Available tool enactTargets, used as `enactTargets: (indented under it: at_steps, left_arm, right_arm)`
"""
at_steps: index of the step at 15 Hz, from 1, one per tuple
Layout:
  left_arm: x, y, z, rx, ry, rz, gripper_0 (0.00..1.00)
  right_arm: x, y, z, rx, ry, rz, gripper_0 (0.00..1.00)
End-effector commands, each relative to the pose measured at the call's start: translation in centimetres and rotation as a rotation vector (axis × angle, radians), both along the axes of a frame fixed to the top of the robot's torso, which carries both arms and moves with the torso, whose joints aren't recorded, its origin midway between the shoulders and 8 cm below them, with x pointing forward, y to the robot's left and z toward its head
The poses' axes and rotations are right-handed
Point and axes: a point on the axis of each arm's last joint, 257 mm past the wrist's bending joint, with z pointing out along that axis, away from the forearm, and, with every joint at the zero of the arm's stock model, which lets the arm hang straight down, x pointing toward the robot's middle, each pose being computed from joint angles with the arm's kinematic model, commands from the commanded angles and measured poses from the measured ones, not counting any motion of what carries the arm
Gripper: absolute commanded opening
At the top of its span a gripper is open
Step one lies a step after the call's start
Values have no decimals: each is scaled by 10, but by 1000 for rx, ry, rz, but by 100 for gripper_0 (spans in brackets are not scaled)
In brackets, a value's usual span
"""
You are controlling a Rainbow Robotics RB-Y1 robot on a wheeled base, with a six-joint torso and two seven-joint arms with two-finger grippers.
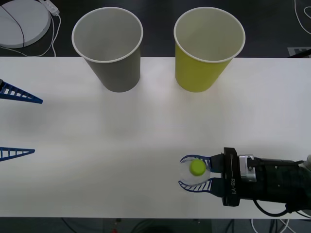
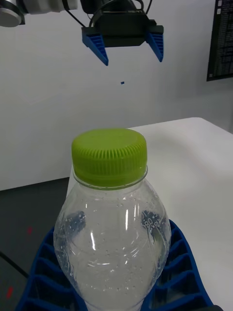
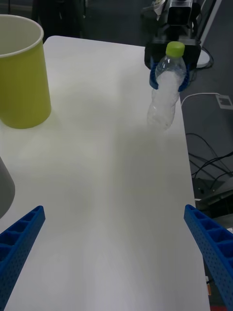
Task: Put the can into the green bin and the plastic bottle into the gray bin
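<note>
The plastic bottle (image 1: 197, 167) stands upright near the table's front right, clear with a lime-green cap. My right gripper (image 1: 182, 172) is shut on the plastic bottle, its blue fingers (image 2: 187, 272) hugging the upper body below the cap (image 2: 109, 153). From the left wrist the bottle (image 3: 164, 95) and right gripper (image 3: 169, 81) show across the table. The gray bin (image 1: 114, 68) stands at the back left of centre, the green bin (image 1: 199, 73) to its right, both upright and empty. My left gripper (image 1: 38, 126) hangs open at the left edge. The can is out of view.
The white table (image 1: 146, 131) stretches between the bottle and the two cups. A round white device (image 1: 22, 22) with a cable lies off the table at the back left. Cables and a floor socket (image 3: 221, 99) lie beyond the table's front edge.
</note>
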Motion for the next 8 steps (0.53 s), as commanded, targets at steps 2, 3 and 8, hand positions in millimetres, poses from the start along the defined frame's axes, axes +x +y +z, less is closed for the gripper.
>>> enactTargets:
  at_steps: [2, 3, 8]
  left_arm:
    - [0, 0, 0, 0, 0, 0, 100]
    - [0, 0, 0, 0, 0, 0, 100]
    - [0, 0, 0, 0, 0, 0, 100]
  right_arm:
    - [15, -12, 18, 13, -6, -44, 0]
    - [21, -18, 23, 13, -12, -60, 0]
    - [43, -42, 42, 9, -30, -120, 0]
